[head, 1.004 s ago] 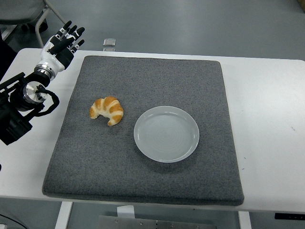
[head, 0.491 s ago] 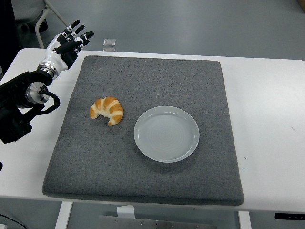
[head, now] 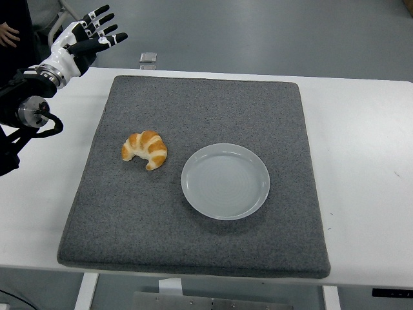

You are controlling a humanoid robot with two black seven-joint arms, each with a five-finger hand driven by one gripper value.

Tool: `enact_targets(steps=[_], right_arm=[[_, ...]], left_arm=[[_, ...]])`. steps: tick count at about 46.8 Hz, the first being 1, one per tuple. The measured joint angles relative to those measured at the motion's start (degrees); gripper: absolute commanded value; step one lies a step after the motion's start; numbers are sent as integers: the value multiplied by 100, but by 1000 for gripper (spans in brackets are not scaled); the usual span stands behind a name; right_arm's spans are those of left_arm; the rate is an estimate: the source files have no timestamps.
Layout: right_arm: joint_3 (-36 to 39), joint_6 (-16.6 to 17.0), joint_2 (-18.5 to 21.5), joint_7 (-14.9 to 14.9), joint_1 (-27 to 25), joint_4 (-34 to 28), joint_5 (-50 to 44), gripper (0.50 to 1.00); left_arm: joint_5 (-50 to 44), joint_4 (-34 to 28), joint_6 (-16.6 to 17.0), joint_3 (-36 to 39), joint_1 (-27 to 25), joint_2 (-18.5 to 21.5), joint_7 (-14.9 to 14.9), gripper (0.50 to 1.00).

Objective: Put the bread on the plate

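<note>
A golden croissant (head: 145, 149) lies on the left part of a grey mat (head: 193, 103). A white round plate (head: 225, 181) sits to its right near the mat's middle, with nothing on it. My left hand (head: 93, 35) is raised above the table's far left corner, fingers spread and holding nothing, well up and left of the croissant. My right arm is out of view.
The mat covers most of the white table (head: 361, 142). A small grey object (head: 148, 57) lies on the floor beyond the table's far edge. A person's hand (head: 8, 33) and dark clothing show at the top left corner.
My left hand has risen and moved toward the far left corner, its fingers turning to point right. The croissant and plate have not moved.
</note>
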Motion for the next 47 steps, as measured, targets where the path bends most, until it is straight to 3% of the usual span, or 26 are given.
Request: enact_targets(steps=[13, 24, 37, 47], right_arm=[[1, 0, 0, 0, 1, 0, 0, 932], [1, -2, 0, 0, 0, 0, -4, 930], [1, -2, 0, 0, 0, 0, -5, 930], [0, -1, 0, 0, 0, 0, -4, 930]], left_arm=[[211, -516, -7, 1115, -421, 442, -12, 996], [1361, -794, -182, 1305, -569, 508, 40, 994], [2670, -1521, -333, 1643, -625, 924, 66, 994], [3297, -1735, -348, 2152, -862, 1235, 63, 994]])
